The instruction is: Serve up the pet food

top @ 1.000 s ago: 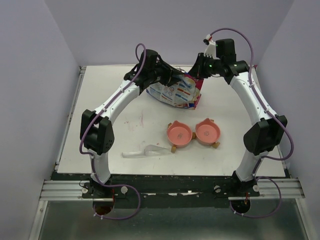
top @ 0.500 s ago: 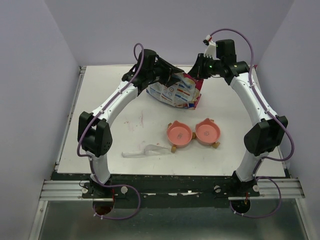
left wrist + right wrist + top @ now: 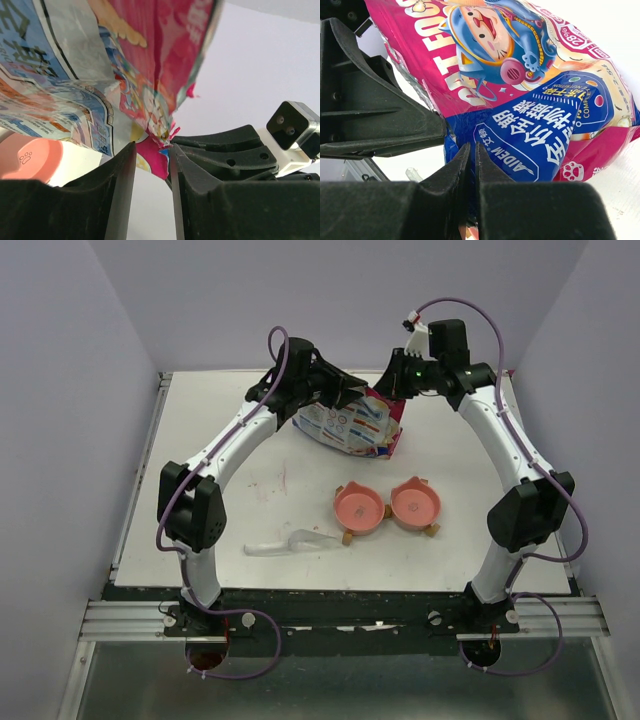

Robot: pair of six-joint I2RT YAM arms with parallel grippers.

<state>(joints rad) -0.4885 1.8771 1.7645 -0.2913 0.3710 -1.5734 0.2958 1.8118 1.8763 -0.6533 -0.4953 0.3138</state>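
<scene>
The pet food bag [image 3: 350, 425], pink-edged with a blue-white label, is held by its top at the back of the table. No kibble shows; it is hidden inside the bag. My right gripper [image 3: 390, 388] is shut on the bag's blue edge [image 3: 485, 135], the fingers pressed together [image 3: 472, 146]. My left gripper [image 3: 352, 392] is beside it at the bag's top. Its jaws stand apart [image 3: 152, 147] with the torn pink edge [image 3: 155, 160] between them. The twin pink bowls [image 3: 358, 508] [image 3: 415, 502] sit empty at the table's middle.
A clear plastic scoop [image 3: 295, 542] lies on the white table [image 3: 204, 409] near the front left. The two grippers are nearly touching each other over the bag. Purple walls enclose the table on three sides.
The left arm's elbow swung slightly out and back. The right gripper shifted a little sideways. The bag stays held at the back.
</scene>
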